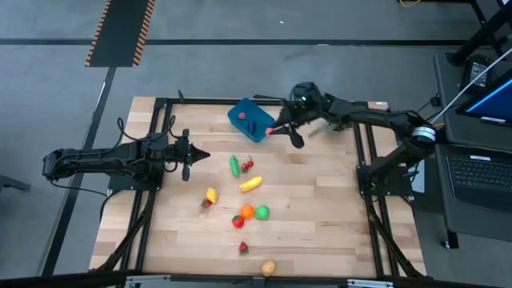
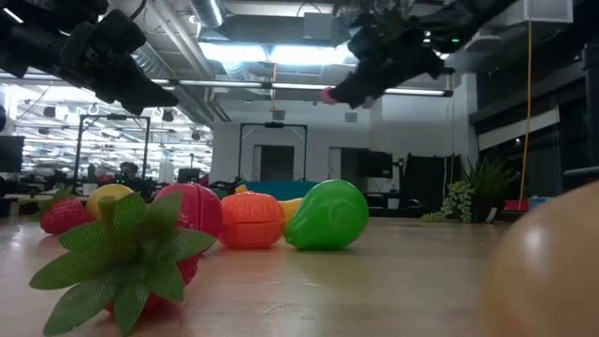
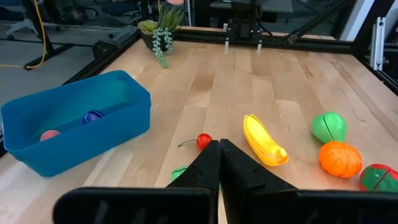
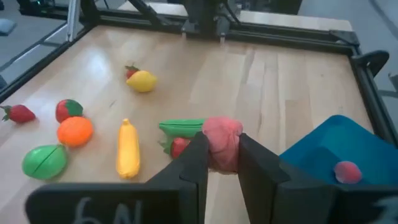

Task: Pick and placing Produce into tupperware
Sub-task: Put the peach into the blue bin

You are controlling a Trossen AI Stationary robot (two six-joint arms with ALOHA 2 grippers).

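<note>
my right end effector [image 4: 216, 163] is clamped on a small pink toy fruit [image 4: 221, 142], hanging in the air just beside the near edge of the blue tupperware [image 1: 250, 120], not yet over its opening. my left end effector [image 1: 198, 155] is pinched closed on nothing, waiting over the left side of the worktop [image 1: 320, 216].

the risk i see: the pink piece is round and sits high between my fingertips, so it could squirt out. if i let go too early it would land on the wood beside the tub or clip the rim and bounce away. the tub looks light, and a low approach could shove it.

two small pieces already lie inside the tub. the rest of the produce is scattered mid-worktop: a banana [image 1: 251, 184], a green pod [image 1: 234, 166], cherries [image 1: 247, 166], a lemon [image 1: 211, 194], an orange [image 1: 247, 211], a green fruit [image 1: 262, 212], several strawberries [image 1: 243, 248] and a tan piece [image 1: 268, 267] at the front edge.

the worktop is pale wood planks in a black frame. beyond it is an open, ceiling-lit room with a leafy plant [image 2: 463, 198] at the back.
</note>
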